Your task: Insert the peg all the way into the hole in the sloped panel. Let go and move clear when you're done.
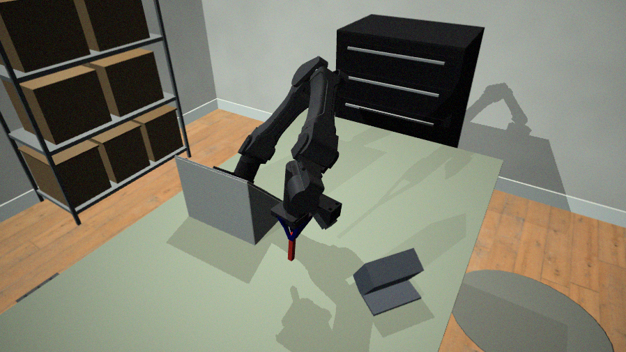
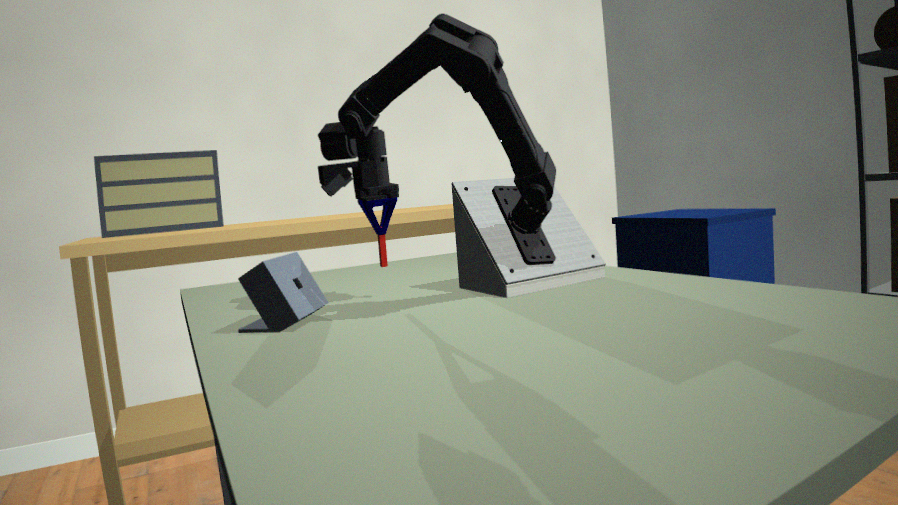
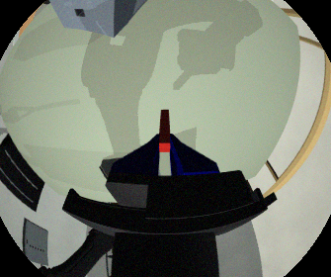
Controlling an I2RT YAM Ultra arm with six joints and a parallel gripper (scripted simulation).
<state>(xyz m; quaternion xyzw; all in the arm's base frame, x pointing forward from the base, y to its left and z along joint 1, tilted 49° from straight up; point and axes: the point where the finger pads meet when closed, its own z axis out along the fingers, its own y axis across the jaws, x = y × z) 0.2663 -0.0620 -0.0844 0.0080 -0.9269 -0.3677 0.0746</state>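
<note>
Gripper point(image 2: 378, 224) clamped on the top end of the red peg point(image 2: 382, 253), which hangs upright, seemingly just clear of the table point(image 2: 596, 367), well apart from the sloped panel point(image 2: 291, 287) and its hole point(image 2: 298, 282). Peg looks small, rigid, light; a thin smooth stick could pivot between the fingers when tilted for entry, so that high grip, lower end free, suits insertion
</note>
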